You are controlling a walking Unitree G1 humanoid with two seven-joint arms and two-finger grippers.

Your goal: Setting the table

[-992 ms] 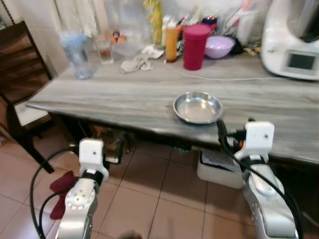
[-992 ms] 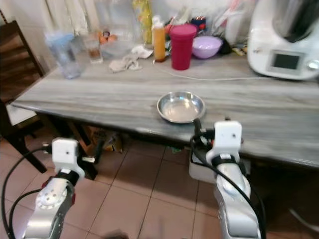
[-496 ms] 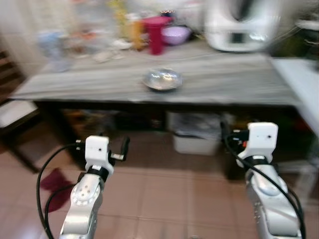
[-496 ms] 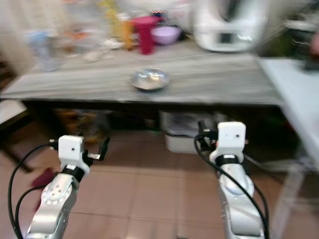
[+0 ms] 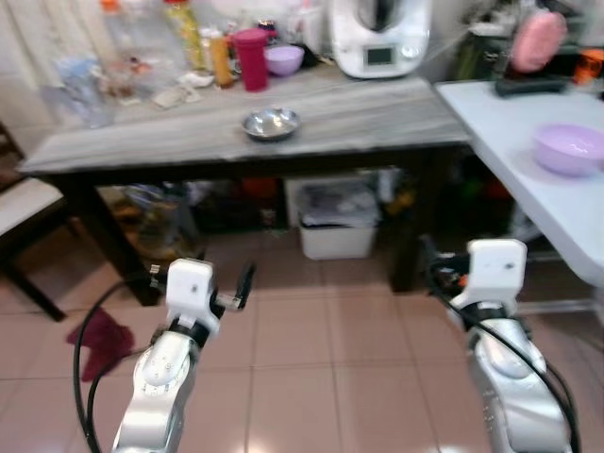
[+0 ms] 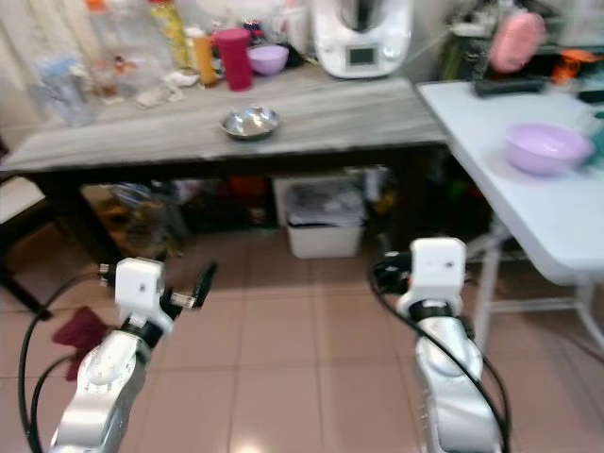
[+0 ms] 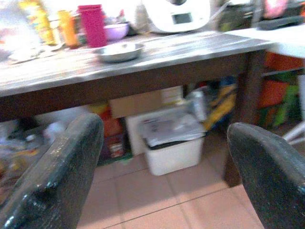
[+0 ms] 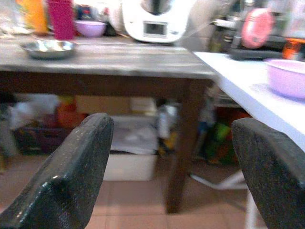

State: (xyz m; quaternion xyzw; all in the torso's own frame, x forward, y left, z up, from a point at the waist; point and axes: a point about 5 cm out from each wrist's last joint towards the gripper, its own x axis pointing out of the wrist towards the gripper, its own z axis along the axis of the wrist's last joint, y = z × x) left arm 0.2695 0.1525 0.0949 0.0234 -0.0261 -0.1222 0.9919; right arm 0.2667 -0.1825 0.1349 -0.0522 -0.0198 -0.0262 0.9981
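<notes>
Backed off from a second ago, the head camera now shows the steel bowl (image 5: 271,123) far off on the grey table (image 5: 377,109), a lilac bowl (image 5: 569,148) on the white table. Left gripper (image 7: 157,171): fingers apart, empty. Right gripper (image 8: 171,167): likewise. Probably fetching next; approach lilac bowl.

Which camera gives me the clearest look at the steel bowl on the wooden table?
The left wrist view: the steel bowl is well inside the frame there, seen side-on near the table edge. The eye views show it from above, small. The right wrist view catches it at the frame's edge.
</notes>
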